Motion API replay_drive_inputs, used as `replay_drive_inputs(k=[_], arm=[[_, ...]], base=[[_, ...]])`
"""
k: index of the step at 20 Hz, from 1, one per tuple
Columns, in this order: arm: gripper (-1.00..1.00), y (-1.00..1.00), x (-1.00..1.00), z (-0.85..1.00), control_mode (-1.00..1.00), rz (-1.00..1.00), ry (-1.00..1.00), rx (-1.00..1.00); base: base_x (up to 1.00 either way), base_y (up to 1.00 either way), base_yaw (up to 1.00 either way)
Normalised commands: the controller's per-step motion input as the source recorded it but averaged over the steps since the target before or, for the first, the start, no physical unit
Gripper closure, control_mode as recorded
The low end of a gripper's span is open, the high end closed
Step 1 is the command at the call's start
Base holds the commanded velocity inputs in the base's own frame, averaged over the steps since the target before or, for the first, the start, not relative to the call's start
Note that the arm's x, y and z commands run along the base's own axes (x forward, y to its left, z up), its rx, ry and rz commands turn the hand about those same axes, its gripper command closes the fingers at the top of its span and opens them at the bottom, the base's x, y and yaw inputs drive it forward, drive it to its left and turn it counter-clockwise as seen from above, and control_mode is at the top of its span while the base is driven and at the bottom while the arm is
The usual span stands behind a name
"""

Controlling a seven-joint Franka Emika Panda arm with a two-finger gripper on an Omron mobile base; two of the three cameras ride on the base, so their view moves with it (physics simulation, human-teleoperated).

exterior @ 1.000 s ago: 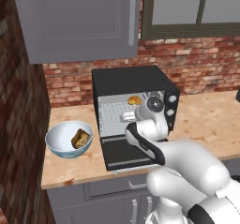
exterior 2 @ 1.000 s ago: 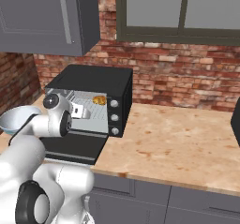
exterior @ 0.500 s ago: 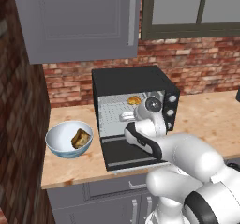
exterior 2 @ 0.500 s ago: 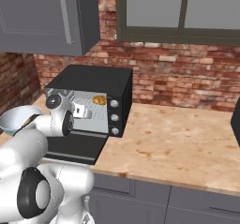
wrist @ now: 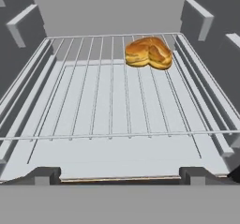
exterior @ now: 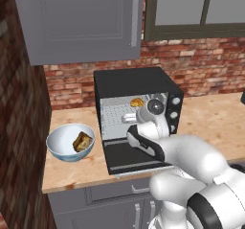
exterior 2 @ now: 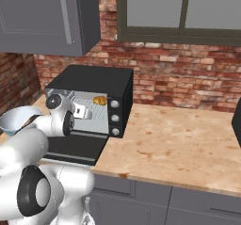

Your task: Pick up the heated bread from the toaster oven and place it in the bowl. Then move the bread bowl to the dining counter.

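While pincer (wrist: 120, 174) gapes empty, golden lumpy heated bread (wrist: 149, 53) on rack's far right.

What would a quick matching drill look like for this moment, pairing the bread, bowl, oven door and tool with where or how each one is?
Things:
1. heated bread
2. bowl
3. toaster oven door
4. tool

States:
A. dropped open, lying flat toward the robot
B. on the counter left of the oven, holding a brown chunk
C. at the oven mouth, fingers apart, nothing between them
D. at the back right of the wire rack

Pairs: 1-D, 2-B, 3-A, 4-C
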Motion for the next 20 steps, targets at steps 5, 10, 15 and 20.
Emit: replay_drive_inputs(k=[5, 10, 15, 20], arm=[[-1.00, 0.00, 0.19, 0.00, -1.00, 0.00, 0.00, 0.00], [-1.00, 0.00, 0.27, -0.09, -1.00, 0.00, 0.00, 0.00], [-1.00, 0.00, 0.27, -0.19, -1.00, 0.00, 0.00, 0.00], [-1.00, 0.00, 0.27, -0.19, -1.00, 0.00, 0.00, 0.00]], base=[[0.00, 0.00, 0.00], [0.00, 0.00, 0.00], [0.00, 0.00, 0.00], [0.00, 0.00, 0.00]])
